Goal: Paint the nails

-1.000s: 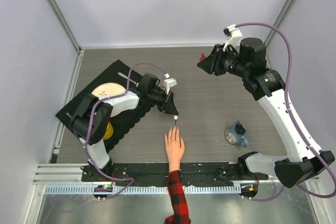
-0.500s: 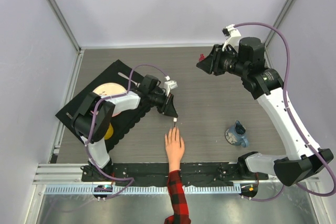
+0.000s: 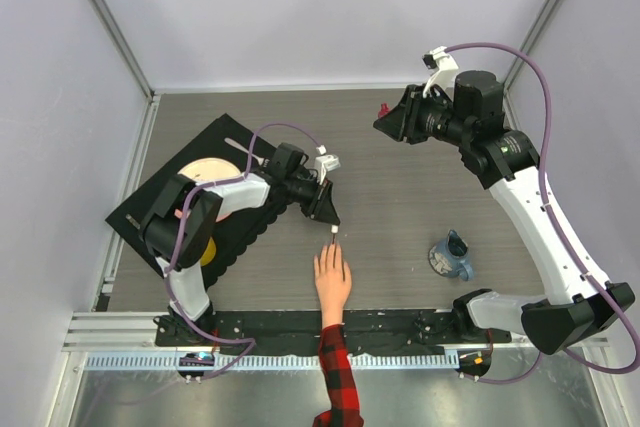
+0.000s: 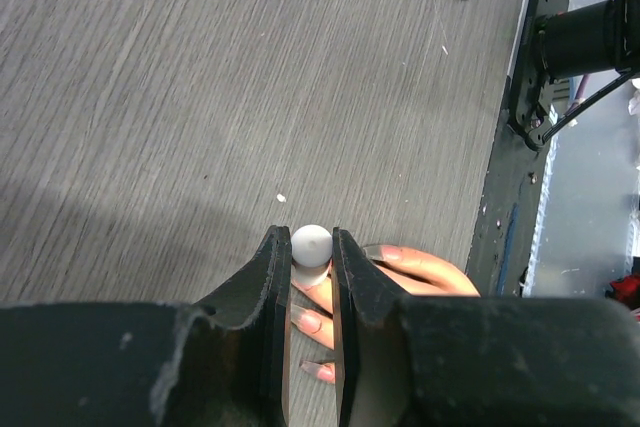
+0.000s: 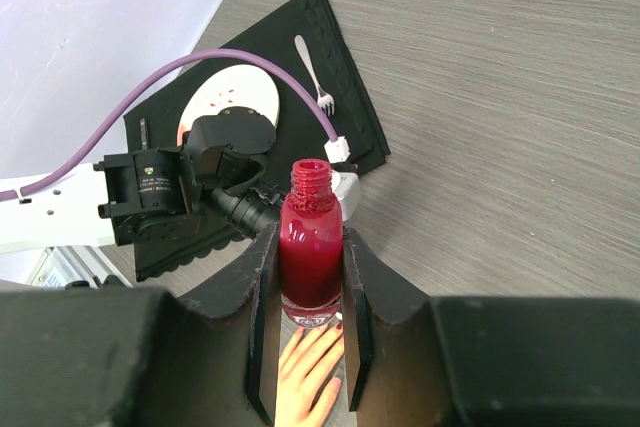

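Top view, left gripper (image 3: 327, 215): pinched on a white-capped polish brush (image 3: 332, 237), tip hanging just above the fingertips of the hand (image 3: 332, 282).
Top view, right gripper (image 3: 392, 125): raised well apart at the far right, clamped on the red polish bottle (image 3: 384, 109).
Top view, nails: too small to make out here; plaid sleeve (image 3: 338, 377) reaching in from the near edge.
Left wrist, fingers: pressed tight on either side of the polish brush's round white cap.
Left wrist, nails (image 4: 312, 322): directly beneath the jaws, on fingers lying flat on the table (image 4: 150, 97), faintly red-rimmed.
Left wrist, risk: bristle hidden behind the cap, so liable to land on skin beside a nail if lowered off-line; smear likely from too deep a press.
Right wrist, fingers: closed on both sides of the open bottle, held upright.
Right wrist, risk: no lid on the neck, so a spill onto hand or table possible from any tilt or slackened grip.
Right wrist, surroundings: black mat (image 5: 345, 117), plate (image 5: 235, 97), fork (image 5: 310, 62) beyond.
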`<move>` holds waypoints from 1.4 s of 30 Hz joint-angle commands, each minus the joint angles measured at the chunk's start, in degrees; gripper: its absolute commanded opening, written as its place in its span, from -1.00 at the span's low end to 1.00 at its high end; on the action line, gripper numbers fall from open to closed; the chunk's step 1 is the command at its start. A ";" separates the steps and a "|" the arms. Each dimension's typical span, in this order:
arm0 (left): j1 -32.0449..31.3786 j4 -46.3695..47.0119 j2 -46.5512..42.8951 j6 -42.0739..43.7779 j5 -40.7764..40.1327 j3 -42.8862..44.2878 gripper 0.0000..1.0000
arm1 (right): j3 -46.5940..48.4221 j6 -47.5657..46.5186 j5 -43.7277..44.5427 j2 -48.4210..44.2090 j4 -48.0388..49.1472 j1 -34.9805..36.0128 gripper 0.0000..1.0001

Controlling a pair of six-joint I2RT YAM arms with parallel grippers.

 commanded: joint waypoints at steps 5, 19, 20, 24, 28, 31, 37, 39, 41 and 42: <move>-0.20 -0.07 0.77 1.47 1.25 2.48 -1.00 | 2.30 0.46 -1.20 -0.03 1.91 -0.39 -0.99; -0.20 -1.30 2.08 2.61 1.60 3.62 -1.00 | 2.48 0.54 -1.55 0.50 2.00 -0.56 -0.99; -0.20 -1.47 2.08 2.78 1.51 3.71 -1.00 | 2.48 0.63 -1.55 0.50 1.91 -0.56 -0.99; -0.20 -2.00 2.61 3.14 1.42 4.23 -1.00 | 2.48 0.63 -1.73 0.67 2.00 -0.56 -0.99; -0.20 -2.00 2.87 3.22 1.33 4.50 -1.00 | 2.39 0.89 -1.90 0.76 1.91 -0.56 -0.99; -0.20 -1.91 2.96 3.40 1.33 4.67 -1.00 | 2.39 0.89 -1.82 0.76 2.00 -0.65 -0.99; -0.20 -2.27 3.49 3.58 1.33 5.11 -1.00 | 2.48 0.98 -1.82 0.94 1.91 -0.65 -0.99; -0.29 -2.44 3.58 3.84 1.33 5.29 -1.00 | 2.57 0.89 -1.82 0.94 2.00 -0.65 -0.99; -0.20 -2.97 3.67 4.10 1.25 5.81 -1.00 | 2.57 0.98 -1.82 1.02 2.00 -0.65 -0.99; -0.20 -3.06 3.67 4.10 1.25 5.82 -1.00 | 2.57 0.98 -1.82 1.03 2.00 -0.74 -0.98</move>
